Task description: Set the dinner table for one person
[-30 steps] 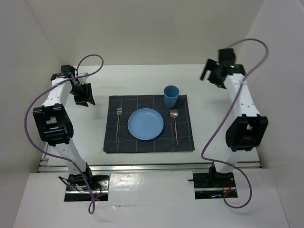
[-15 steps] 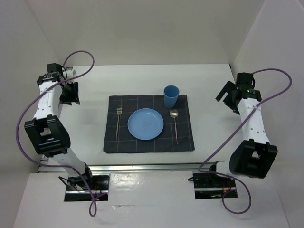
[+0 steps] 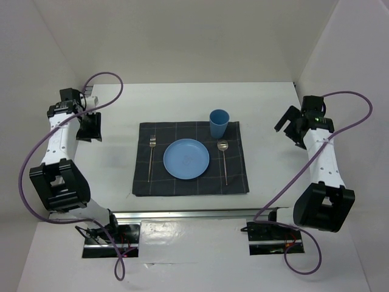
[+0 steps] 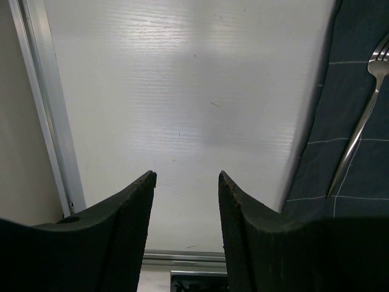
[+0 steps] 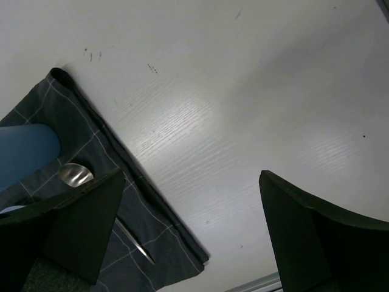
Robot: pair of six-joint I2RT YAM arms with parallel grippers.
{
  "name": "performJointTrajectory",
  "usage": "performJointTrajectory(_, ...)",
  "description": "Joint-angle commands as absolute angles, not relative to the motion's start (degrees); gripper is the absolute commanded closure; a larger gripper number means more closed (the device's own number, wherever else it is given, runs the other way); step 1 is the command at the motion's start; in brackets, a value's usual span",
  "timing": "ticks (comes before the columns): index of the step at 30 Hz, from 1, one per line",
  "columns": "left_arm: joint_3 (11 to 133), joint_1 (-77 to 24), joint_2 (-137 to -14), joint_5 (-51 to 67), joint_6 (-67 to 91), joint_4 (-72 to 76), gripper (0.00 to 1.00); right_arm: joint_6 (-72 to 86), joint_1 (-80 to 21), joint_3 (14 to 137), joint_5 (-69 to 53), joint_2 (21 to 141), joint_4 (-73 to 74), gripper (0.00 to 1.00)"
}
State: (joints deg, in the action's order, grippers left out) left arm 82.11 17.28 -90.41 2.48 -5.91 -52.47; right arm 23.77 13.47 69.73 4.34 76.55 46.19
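The dinner table (image 3: 182,100) is a white tabletop. A dark checked placemat (image 3: 237,182) lies at its middle with a blue plate (image 3: 186,159), a fork (image 3: 151,158) to its left, a spoon (image 3: 224,161) to its right and a blue cup (image 3: 219,123) behind the spoon. My left gripper (image 3: 91,128) is open and empty over bare table left of the mat; the left wrist view (image 4: 185,176) shows the fork (image 4: 358,131) far right. My right gripper (image 3: 290,129) is wide open and empty right of the mat; its wrist view (image 5: 191,176) shows the cup (image 5: 24,152) and spoon (image 5: 76,174).
White walls enclose the table on the left, back and right. An aluminium rail (image 4: 45,109) runs along the left edge and another (image 3: 194,213) along the near edge. Purple cables loop from both arms.
Both arms have swung outward from the mat: the left gripper to the left edge, the right gripper to the right and nearer. Over the last half second they barely moved.
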Motion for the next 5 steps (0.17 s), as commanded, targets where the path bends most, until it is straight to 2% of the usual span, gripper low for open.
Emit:
performJointTrajectory(1, 81.9, 17.2, -87.5, 3.9, -6.8, -52.8, 0.46, 23.8, 13.4, 68.6, 2.9, 73.2, 45.9, 0.0)
performJointTrajectory(5, 81.9, 17.2, -86.4, 3.9, -6.8, -53.3, 0.46, 23.3, 13.4, 67.5, 2.4, 71.9, 45.3, 0.0)
